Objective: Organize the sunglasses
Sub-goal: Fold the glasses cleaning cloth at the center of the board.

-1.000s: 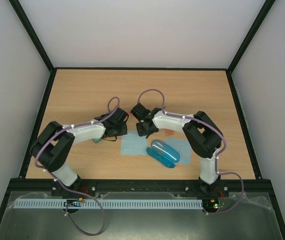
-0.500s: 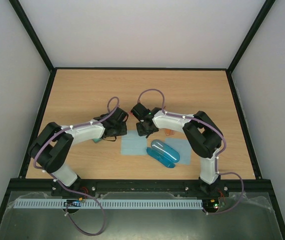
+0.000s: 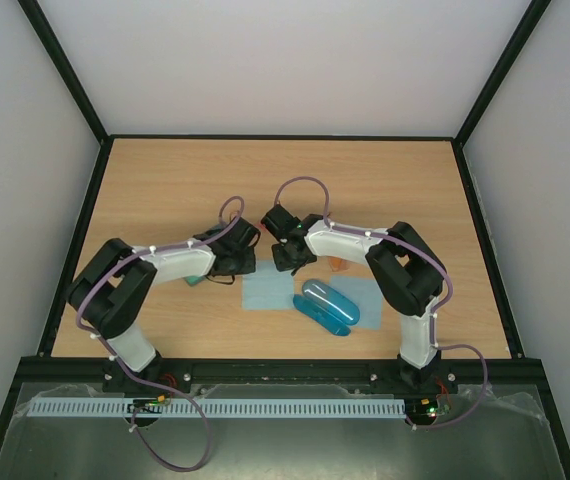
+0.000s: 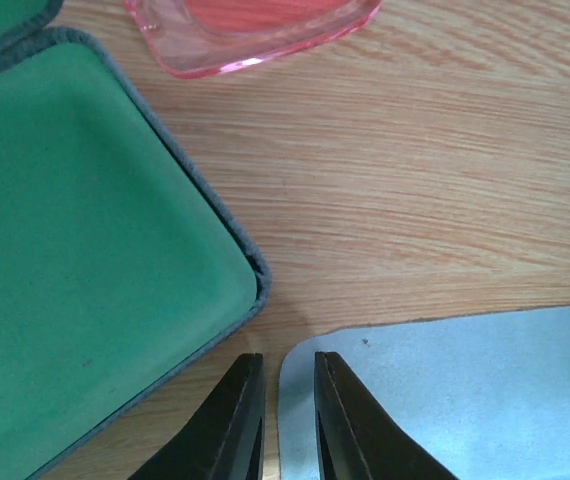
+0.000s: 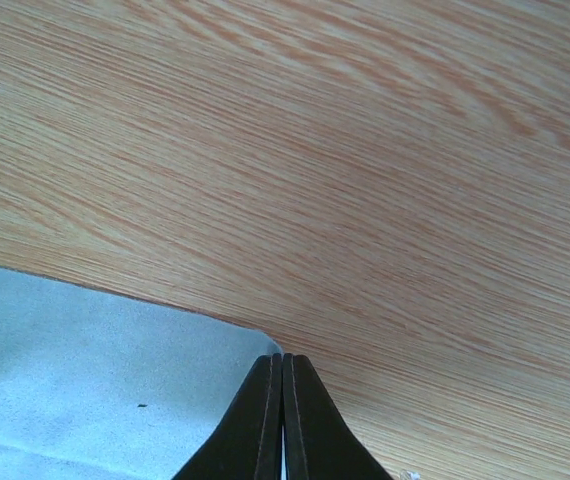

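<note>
The red-pink sunglasses lie on the wood at the top of the left wrist view, beyond the open green case. The orange sunglasses peek out beside the right arm in the top view. My left gripper is slightly open, and its fingers straddle the near corner of a pale blue cloth. In the top view it sits at that cloth's far left corner. My right gripper is shut, pinching the far right corner of the same cloth, low over the table.
A blue case lies on the cloths near the front. A second pale blue cloth lies to the right of the first. The green case is mostly hidden under the left arm. Black frame rails border the table.
The left arm's elbow and forearm have shifted slightly to the right. The right arm and the objects have not visibly moved.
</note>
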Robot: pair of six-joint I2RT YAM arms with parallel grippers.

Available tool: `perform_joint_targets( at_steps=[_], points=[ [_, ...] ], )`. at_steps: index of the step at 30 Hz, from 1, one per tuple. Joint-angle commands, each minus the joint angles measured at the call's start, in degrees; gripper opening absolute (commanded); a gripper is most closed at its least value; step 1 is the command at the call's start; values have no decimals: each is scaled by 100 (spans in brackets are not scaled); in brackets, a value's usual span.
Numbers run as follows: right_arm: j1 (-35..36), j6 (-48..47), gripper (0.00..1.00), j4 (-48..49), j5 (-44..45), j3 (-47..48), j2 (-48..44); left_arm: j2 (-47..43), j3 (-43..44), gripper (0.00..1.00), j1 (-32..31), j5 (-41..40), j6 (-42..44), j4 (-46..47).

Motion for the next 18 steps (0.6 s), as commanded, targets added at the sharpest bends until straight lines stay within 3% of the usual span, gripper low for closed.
perform_joint_targets(
  at_steps=[1,9,18],
  points=[
    [37,-66,1,-302,-5,99,104,186,93,17,-50,-47,50,-84],
    [33,-50,2,-239,-57,38,114,265,107,3,-59,-54,17,-6],
    [33,-56,1,-209,-98,3,56,4,51,2,-96,-122,-56,-19]
  ],
)
